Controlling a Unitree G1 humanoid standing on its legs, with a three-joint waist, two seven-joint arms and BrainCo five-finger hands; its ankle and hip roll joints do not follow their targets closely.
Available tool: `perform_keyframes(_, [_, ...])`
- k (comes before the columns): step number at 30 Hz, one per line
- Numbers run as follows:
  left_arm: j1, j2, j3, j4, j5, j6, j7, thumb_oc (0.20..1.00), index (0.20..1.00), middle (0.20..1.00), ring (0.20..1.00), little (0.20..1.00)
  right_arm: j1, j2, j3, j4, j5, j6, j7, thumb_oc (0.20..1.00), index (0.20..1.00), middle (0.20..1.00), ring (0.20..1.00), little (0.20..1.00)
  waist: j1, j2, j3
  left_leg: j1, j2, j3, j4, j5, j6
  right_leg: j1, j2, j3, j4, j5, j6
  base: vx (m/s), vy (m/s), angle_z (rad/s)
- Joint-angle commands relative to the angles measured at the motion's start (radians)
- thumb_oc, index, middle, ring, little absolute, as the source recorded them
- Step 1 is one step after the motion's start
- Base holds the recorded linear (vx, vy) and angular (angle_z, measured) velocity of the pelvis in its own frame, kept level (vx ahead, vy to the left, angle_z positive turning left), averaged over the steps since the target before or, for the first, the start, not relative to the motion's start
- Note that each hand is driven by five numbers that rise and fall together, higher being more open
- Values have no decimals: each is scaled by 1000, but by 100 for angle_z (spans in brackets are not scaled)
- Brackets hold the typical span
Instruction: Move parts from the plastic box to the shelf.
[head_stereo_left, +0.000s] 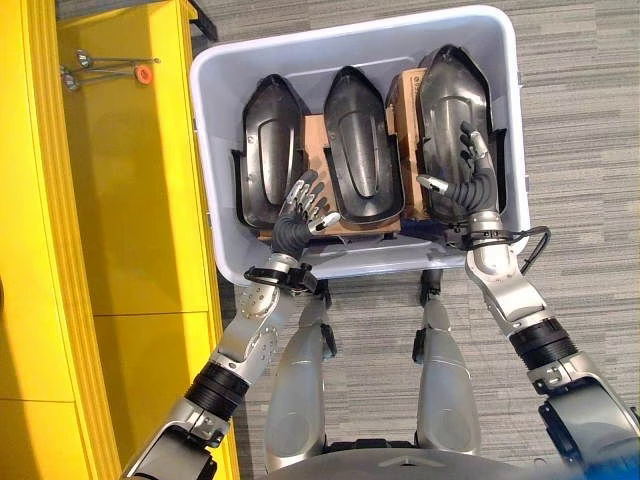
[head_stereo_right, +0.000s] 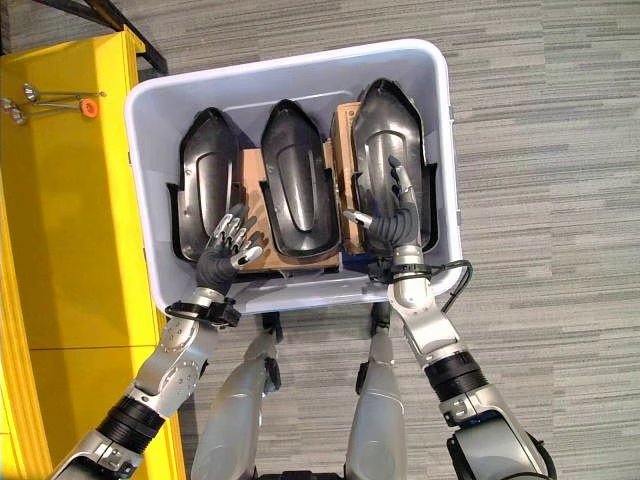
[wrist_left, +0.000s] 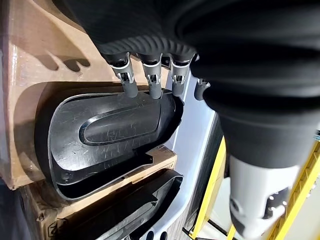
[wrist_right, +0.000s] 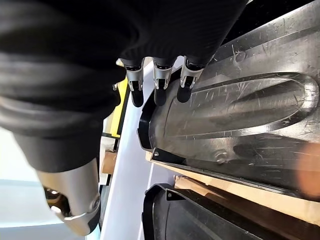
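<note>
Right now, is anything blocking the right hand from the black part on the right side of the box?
Nothing visible. The right hand hangs directly over the rightmost black part in the plastic box, fingers open, with no object between them. The left hand sits apart, near the other parts.

— Any room inside the plastic box (head_stereo_left: 215, 180)?
— Little. Three black parts (head_stereo_left: 355, 150) stand side by side on cardboard (head_stereo_left: 318, 130), nearly wall to wall, with narrow gaps between them.
— And beside the box?
— The yellow shelf (head_stereo_left: 130, 200) stands close on its left; open carpet (head_stereo_left: 580, 150) lies on its right.
</note>
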Motion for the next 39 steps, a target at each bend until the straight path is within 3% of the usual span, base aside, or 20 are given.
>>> perform_keyframes(1, [0,28,-6,-62,-32,-62,2,1000,1000,1000,1000,1000,-3,12,-12,5,34,-28,-29,1000,1000,1000,1000,1000,14,3,-64,-43,63,-56,94,-31,-70,-100,-44,30,174,-21,19,10,-5,5])
perform_keyframes(16, [2,46,-27,-70,-62,-56,-16,1000,1000,1000,1000,1000,-87,63,131,168,107,-10,74,1000,1000,1000,1000,1000,44,7,-80,-59,38,-83,106,-42,-55,-95,-43,29,174,-30,10,5,0,2])
perform_keyframes(25, [1,50,-23,-63,-54,-56,-22,1000,1000,1000,1000,1000,-61,65,175,151,124,-2,136,1000,1000,1000,1000,1000,51,-1,-79,-57,33,-91,98,-37,-55,-87,-43,22,172,-30,12,-7,1,6])
perform_keyframes(30, [6,52,-19,-63,-52,-58,-19,1000,1000,1000,1000,1000,-27,48,158,94,116,-8,132,1000,1000,1000,1000,1000,46,-7,-81,-60,34,-91,105,-40,-53,-89,-43,24,172,-28,13,-11,1,6])
perform_keyframes(39, [17,57,0,-71,-43,-52,-35,1000,1000,1000,1000,1000,64,-65,51,7,1,-5,103,1000,1000,1000,1000,1000,21,-26,-92,-62,40,-90,109,-44,-55,-93,-36,31,171,-27,15,-3,0,0])
